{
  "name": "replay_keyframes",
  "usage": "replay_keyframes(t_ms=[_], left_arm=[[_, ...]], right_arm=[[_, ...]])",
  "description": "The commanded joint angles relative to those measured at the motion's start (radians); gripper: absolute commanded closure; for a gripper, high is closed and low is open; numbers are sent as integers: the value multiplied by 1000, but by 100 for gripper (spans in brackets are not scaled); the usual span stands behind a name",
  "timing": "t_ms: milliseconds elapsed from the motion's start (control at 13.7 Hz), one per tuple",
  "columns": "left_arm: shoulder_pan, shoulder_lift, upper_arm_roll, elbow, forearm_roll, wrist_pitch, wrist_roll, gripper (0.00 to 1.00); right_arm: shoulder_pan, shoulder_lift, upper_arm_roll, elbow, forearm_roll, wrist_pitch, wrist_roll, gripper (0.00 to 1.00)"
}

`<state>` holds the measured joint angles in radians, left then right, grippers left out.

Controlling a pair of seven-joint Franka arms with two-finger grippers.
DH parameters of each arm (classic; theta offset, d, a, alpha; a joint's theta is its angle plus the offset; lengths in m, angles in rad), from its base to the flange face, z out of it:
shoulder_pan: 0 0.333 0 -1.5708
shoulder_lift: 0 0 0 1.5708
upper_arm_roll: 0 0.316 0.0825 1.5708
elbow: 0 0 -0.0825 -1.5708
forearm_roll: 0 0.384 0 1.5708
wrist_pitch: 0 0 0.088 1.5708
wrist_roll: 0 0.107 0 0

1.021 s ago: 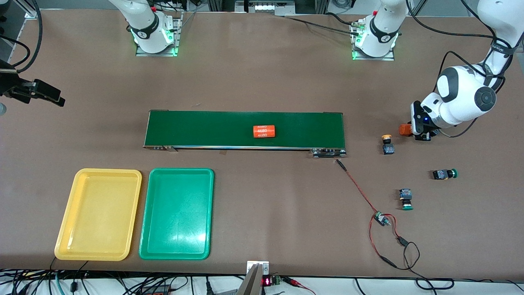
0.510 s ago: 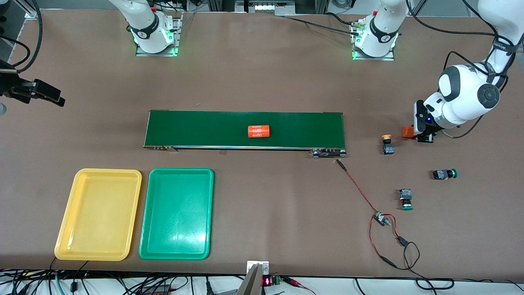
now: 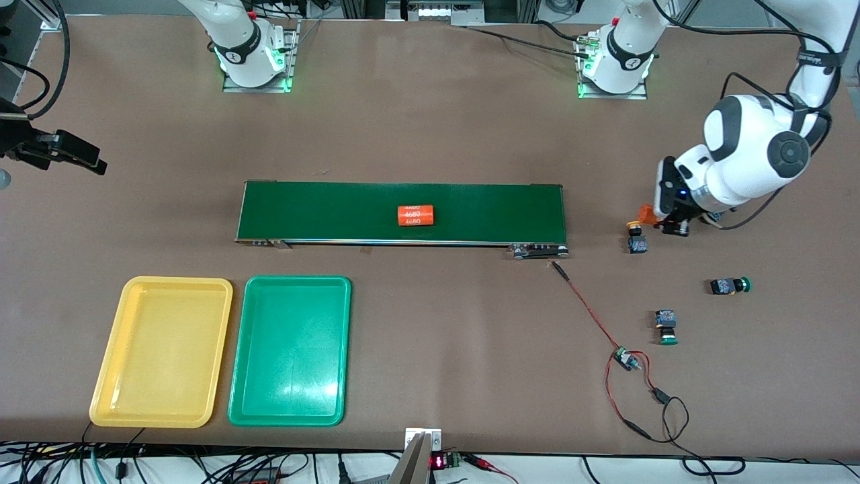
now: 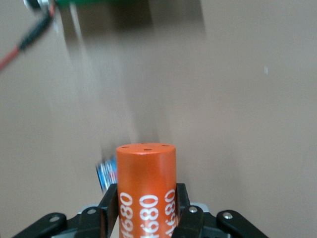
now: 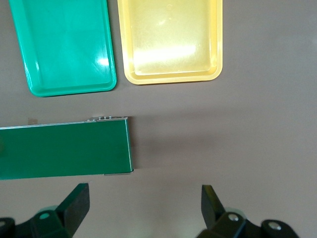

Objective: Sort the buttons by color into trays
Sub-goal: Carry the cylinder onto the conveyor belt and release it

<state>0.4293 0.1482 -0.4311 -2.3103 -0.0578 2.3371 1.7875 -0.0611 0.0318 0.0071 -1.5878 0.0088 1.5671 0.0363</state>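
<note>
My left gripper (image 3: 657, 218) is shut on an orange cylinder with white print (image 3: 646, 213) (image 4: 146, 183), held well above the table beside a yellow button (image 3: 635, 236). One green button (image 3: 729, 286) and another green button (image 3: 666, 327) lie nearer the front camera. The yellow tray (image 3: 161, 351) (image 5: 171, 39) and the green tray (image 3: 289, 349) (image 5: 64, 44) sit side by side, with nothing in them. My right gripper (image 3: 94, 163) (image 5: 143, 203) waits open with nothing in it, high over the right arm's end of the table.
A long dark-green conveyor belt (image 3: 322, 212) (image 5: 64, 148) crosses the table's middle and carries a second orange cylinder (image 3: 416, 215). A red wire with a small board (image 3: 625, 359) trails from the belt's end toward the front edge.
My left gripper has carried its cylinder toward the conveyor, now right beside the yellow button. The cylinder on the belt has drifted toward the right arm's end. The right arm has not moved.
</note>
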Motion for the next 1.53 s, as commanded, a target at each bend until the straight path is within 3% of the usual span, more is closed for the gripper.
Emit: replay_keyframes(t_ms=[0,437,1239,1385,1458], left_arm=[[-116,-12,6,37,-82,-30,-28,100],[-372,-4,8,101,-114,-30,-284,100],[-488,151,11,140,-102,79,-341,98],[-488,163,12,138,-100,94,-341,87],[-488,163,12,138,-102,97,-344,64]], right_arm=[[-2,0,1,11,17,-1,-1,0],[-2,0,1,11,17,-1,-1,0],[-5,2,-1,11,17,-1,-1,0],[-5,2,-1,11,17,-4,-1,0],[-5,2,-1,11,17,-4,-1,0]])
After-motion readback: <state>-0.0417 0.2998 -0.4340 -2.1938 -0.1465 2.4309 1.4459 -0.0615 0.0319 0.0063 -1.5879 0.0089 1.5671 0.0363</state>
